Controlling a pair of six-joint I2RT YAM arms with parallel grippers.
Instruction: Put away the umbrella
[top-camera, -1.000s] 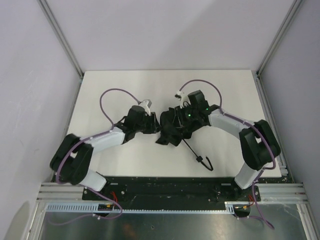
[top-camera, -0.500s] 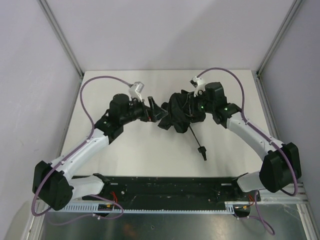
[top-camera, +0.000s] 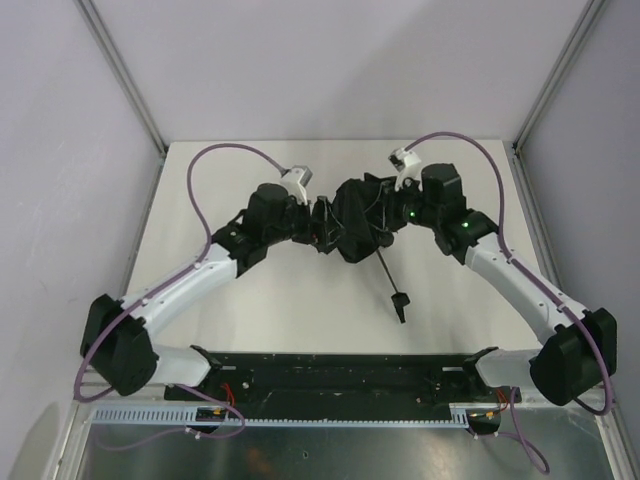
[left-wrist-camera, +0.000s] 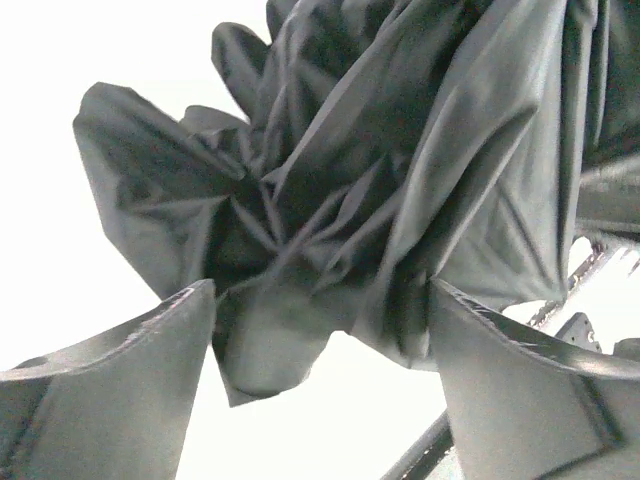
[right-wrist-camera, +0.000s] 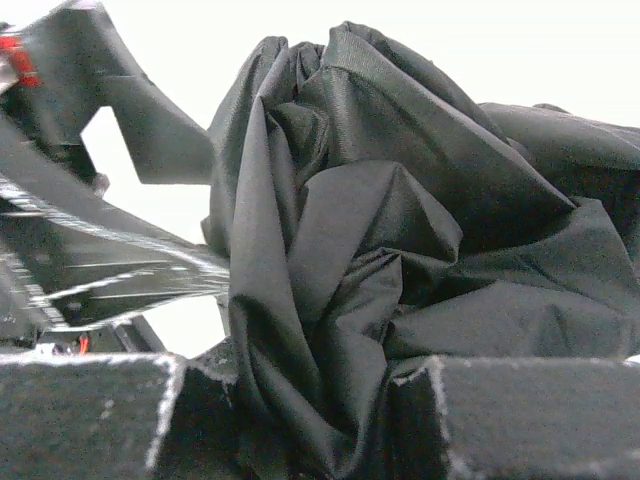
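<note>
Your right gripper (right-wrist-camera: 288, 380) clamps the bunched canopy of the umbrella (top-camera: 356, 222). Your left gripper (left-wrist-camera: 320, 298) is spread, its 2 fingers (left-wrist-camera: 130, 380) flanking the fabric. Over the table (top-camera: 260, 310), the handle (top-camera: 400, 304) points toward the arm bases.

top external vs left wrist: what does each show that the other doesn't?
Only top external: the left gripper and right gripper meeting the umbrella from opposite sides, with its shaft and handle pointing toward the near edge of the table. Only left wrist: close-up folds of the canopy, and the left gripper's own fingers spread either side of it. Both: the bunched black fabric over the white table.
</note>
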